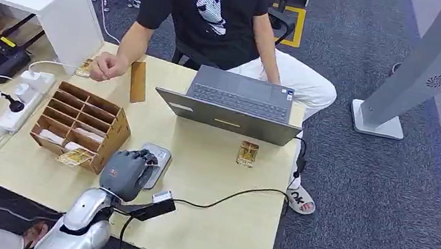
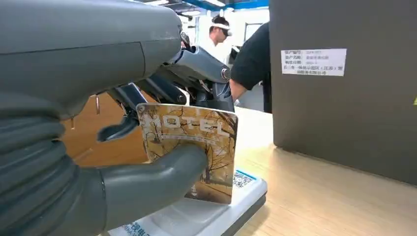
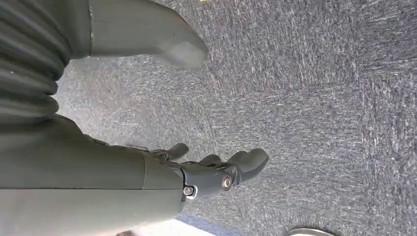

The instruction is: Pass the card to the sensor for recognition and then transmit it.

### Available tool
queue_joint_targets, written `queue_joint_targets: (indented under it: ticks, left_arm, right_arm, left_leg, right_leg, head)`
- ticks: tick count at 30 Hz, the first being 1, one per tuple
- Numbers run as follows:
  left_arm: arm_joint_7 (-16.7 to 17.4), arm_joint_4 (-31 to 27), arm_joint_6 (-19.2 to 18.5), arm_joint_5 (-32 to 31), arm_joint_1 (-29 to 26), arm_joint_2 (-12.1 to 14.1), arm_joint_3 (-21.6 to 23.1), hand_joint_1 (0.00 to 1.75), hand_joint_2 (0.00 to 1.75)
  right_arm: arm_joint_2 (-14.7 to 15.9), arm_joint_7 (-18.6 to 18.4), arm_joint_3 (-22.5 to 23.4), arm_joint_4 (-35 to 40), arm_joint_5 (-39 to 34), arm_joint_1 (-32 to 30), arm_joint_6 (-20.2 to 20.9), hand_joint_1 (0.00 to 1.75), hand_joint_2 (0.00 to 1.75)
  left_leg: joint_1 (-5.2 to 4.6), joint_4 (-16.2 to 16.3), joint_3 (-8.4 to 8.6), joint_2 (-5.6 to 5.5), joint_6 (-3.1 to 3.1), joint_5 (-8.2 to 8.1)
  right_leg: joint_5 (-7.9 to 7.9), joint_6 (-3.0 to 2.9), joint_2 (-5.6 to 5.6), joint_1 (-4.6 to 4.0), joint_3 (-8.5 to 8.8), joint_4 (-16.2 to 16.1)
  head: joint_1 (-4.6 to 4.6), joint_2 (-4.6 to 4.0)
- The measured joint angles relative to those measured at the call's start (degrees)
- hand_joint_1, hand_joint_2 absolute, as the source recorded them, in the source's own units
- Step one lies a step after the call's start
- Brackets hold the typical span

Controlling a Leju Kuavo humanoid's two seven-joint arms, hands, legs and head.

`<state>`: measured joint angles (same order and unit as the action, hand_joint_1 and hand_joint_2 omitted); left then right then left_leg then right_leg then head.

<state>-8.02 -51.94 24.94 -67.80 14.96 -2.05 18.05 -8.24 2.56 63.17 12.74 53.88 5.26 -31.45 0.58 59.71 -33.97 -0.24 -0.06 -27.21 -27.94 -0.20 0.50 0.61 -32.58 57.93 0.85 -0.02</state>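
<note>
My left hand [image 1: 126, 172] hovers over the grey card sensor [image 1: 159, 156] on the table, beside the cardboard card rack [image 1: 82, 125]. In the left wrist view this hand [image 2: 162, 123] pinches a brown hotel card [image 2: 192, 147] between thumb and fingers, its lower edge just above the white sensor pad [image 2: 206, 216]. My right hand [image 3: 216, 174] hangs over grey carpet with its fingers apart and nothing in it. Another card [image 1: 247, 153] lies on the table near the laptop.
A person in a black shirt [image 1: 213, 8] sits across the table behind a grey laptop [image 1: 235, 103], one hand [image 1: 105, 67] near the rack's far side. A power strip [image 1: 26, 99] and cables lie at the left. A grey stand [image 1: 416, 69] rises at the right.
</note>
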Motion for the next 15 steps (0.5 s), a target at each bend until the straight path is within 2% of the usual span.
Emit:
queue_joint_targets:
  ticks: [3,7,11,15]
  left_arm:
    - [0.31,-3.26,-2.08,-0.24,0.42,1.95,-0.07,1.75,1.75]
    - [0.76,-10.48,-5.44,1.27,3.34,5.87,-1.2,1.75,1.75]
    - [0.83,-16.13,-6.69,2.63,5.97,8.52,-2.34,1.75,1.75]
    - [1.38,-21.6,-10.06,6.3,11.87,11.43,-4.05,1.75,1.75]
  right_arm:
    - [-0.02,0.52,0.02,0.0,-0.35,-0.07,-0.02,0.0,1.75]
    - [-0.02,0.55,0.02,0.0,-0.48,-0.29,-0.15,0.0,1.75]
    - [-0.02,0.77,0.04,0.0,-0.5,-0.33,-0.17,0.0,1.75]
    - [-0.02,1.27,0.09,0.0,-0.7,-0.35,-0.15,0.0,1.75]
  left_leg:
    - [0.01,0.0,-0.01,0.01,-0.01,0.01]
    - [0.04,0.0,-0.06,-0.03,-0.03,0.06]
    - [0.05,0.0,-0.09,-0.03,-0.03,0.07]
    - [0.05,0.01,-0.12,-0.02,-0.03,0.07]
  right_leg:
    - [0.01,-0.02,0.02,-0.01,-0.05,0.01]
    - [0.01,-0.02,-0.01,-0.03,-0.07,0.04]
    - [0.01,-0.02,0.0,-0.07,-0.11,0.04]
    - [0.02,-0.02,0.02,-0.07,-0.12,0.04]
  head:
    - [0.0,0.0]
    - [0.0,0.0]
    - [-0.02,-0.02]
    - [0.0,0.0]
